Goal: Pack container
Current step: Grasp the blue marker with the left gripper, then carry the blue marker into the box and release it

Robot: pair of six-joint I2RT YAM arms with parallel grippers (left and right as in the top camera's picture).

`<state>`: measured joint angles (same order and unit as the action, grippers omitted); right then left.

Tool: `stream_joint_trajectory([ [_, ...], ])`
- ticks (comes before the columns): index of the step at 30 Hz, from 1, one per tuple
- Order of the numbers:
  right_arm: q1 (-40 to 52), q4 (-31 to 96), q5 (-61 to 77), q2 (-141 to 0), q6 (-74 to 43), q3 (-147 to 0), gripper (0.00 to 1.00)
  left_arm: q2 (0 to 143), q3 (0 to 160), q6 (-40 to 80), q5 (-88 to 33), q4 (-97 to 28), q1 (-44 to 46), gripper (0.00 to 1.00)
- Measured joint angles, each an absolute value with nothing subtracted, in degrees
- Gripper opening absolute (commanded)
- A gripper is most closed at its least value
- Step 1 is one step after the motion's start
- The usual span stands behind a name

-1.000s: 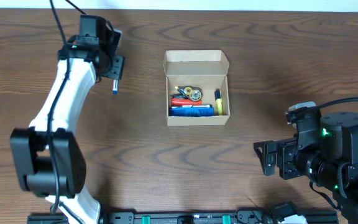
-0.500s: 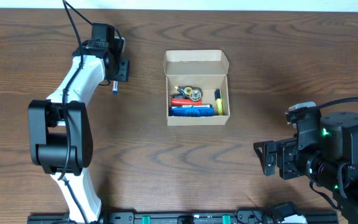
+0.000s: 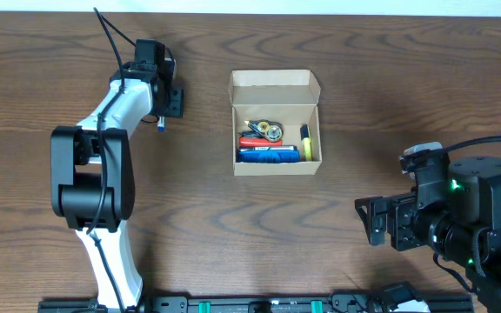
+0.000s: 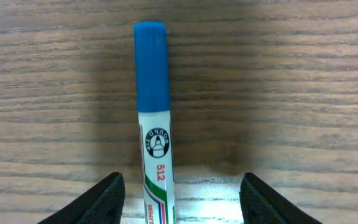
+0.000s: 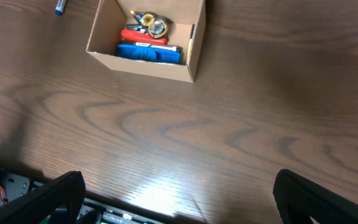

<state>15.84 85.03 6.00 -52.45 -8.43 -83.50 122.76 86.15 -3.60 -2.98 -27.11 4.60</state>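
Observation:
The container (image 3: pixel 276 169), a tan cardboard box with its flap lid open at the far side, stands mid-table and shows in the right wrist view as well (image 5: pixel 143 65). A white marker with a blue cap (image 4: pixel 154 118) lies flat on the wood to the left of the box (image 3: pixel 160 124). My left gripper (image 4: pixel 180 186) hovers over the marker, open, with a black finger on each side and neither touching it. Overhead, that gripper (image 3: pixel 165 96) covers most of the marker. My right gripper (image 5: pixel 179 193) stands open over bare wood at the near right (image 3: pixel 373 222).
Inside the box lie a blue item (image 3: pixel 268 155), a red item (image 3: pixel 254 141), a yellow item (image 3: pixel 304 134) and a metal piece (image 3: pixel 270 131). The table's near edge and a black rail (image 3: pixel 259 305) run along the bottom.
The left arm has swung its elbow inward and the gripper has shifted slightly right over the marker. The marker, the box and the right arm have not moved.

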Motion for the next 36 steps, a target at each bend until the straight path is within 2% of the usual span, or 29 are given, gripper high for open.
stream_joint_trajectory([
  [3,15.84,85.03,6.0,-52.42,-8.45,-83.5,0.99,123.31,86.17,-2.96,-2.98,-26.98,4.6,0.57],
  [7,15.84,85.03,6.0,-52.45,-8.43,-83.5,0.99,123.79,86.17,-2.09,-2.98,-26.87,4.6,0.48],
  [12,15.84,85.03,6.0,-52.45,-8.43,-83.5,0.99,123.79,86.17,-1.39,-2.96,-26.81,4.6,0.22],
  [16,15.84,85.03,6.0,-52.45,-8.45,-83.5,0.99,123.79,86.17,-1.26,-2.92,-27.35,4.6,0.06],
  [27,15.84,85.06,6.0,-52.45,-8.45,-83.5,0.99,120.64,86.54,-1.48,-3.51,-35.11,4.78,0.06],
  [31,15.84,85.03,6.0,-52.42,-8.43,-83.5,0.99,112.64,86.3,-2.28,-4.12,-35.22,5.82,0.06],
  [36,15.84,85.06,6.0,-52.45,-8.43,-83.5,0.99,98.08,86.28,-11.73,-8.73,-33.63,10.68,0.06],
])
